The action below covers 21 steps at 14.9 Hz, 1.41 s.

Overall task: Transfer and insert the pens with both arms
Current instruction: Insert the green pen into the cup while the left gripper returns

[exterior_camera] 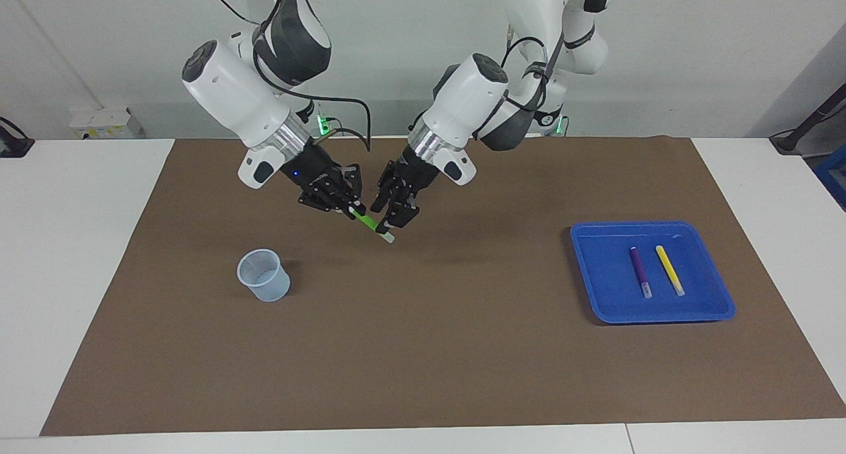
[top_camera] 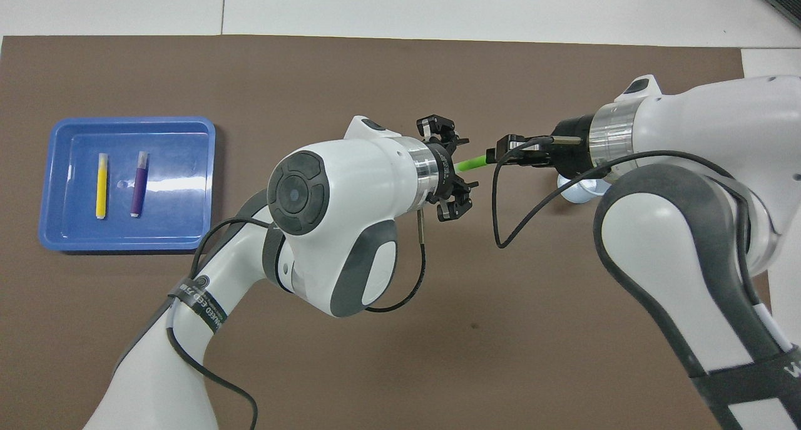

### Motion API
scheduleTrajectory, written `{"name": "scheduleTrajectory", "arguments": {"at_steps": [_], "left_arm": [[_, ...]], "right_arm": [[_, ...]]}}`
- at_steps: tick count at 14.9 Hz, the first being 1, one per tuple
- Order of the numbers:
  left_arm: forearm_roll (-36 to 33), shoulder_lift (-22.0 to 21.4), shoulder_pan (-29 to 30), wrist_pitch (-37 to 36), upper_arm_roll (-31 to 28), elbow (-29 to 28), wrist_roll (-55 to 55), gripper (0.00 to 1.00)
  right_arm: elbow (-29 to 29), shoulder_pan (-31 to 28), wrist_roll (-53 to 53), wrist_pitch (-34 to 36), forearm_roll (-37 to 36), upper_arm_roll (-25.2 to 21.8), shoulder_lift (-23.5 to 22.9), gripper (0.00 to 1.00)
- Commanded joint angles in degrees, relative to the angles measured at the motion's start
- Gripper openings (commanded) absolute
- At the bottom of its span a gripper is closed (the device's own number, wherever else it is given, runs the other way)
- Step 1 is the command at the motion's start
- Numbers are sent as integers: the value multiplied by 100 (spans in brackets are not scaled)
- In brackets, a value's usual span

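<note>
A green pen (exterior_camera: 367,221) (top_camera: 472,163) hangs slanted in the air over the middle of the brown mat, its whitish cap end lowest. My right gripper (exterior_camera: 350,209) (top_camera: 500,154) is shut on its upper end. My left gripper (exterior_camera: 391,211) (top_camera: 460,166) stands around the pen's lower part, fingers spread open on either side of it. A purple pen (exterior_camera: 640,271) (top_camera: 139,184) and a yellow pen (exterior_camera: 669,269) (top_camera: 101,186) lie side by side in a blue tray (exterior_camera: 651,228) (top_camera: 125,122) toward the left arm's end of the table.
A pale blue cup (exterior_camera: 263,275) (top_camera: 579,189) stands upright on the mat toward the right arm's end, farther from the robots than the grippers. In the overhead view the right arm hides most of it. The brown mat (exterior_camera: 436,348) covers most of the white table.
</note>
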<state>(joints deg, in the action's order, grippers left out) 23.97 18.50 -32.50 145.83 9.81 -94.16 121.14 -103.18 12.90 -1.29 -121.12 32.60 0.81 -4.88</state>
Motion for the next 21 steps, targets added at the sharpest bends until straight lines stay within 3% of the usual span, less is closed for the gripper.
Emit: {"name": "scheduleTrajectory", "arguments": {"at_steps": [1, 4, 10, 14, 21], "left_arm": [[20, -232, 94, -282, -102, -137, -19, 100], [-303, -311, 506, -827, -102, -146, -229, 100], [-464, -434, 1499, -1636, -102, -234, -2126, 100], [-473, -505, 2158, -2049, -93, -330, -3251, 100], [-490, -628, 3099, -2866, -102, -392, -5825, 100]], "right_arm": [[122, -217, 225, 123, -96, 15, -30, 0], [166, -629, 610, 456, -463, 7, -30, 0], [140, -1359, 1657, 861, -1764, 15, 5, 0], [114, -1649, 1939, 783, -2283, 7, -30, 0], [44, -1676, 1887, 344, -2503, 7, -434, 0]]}}
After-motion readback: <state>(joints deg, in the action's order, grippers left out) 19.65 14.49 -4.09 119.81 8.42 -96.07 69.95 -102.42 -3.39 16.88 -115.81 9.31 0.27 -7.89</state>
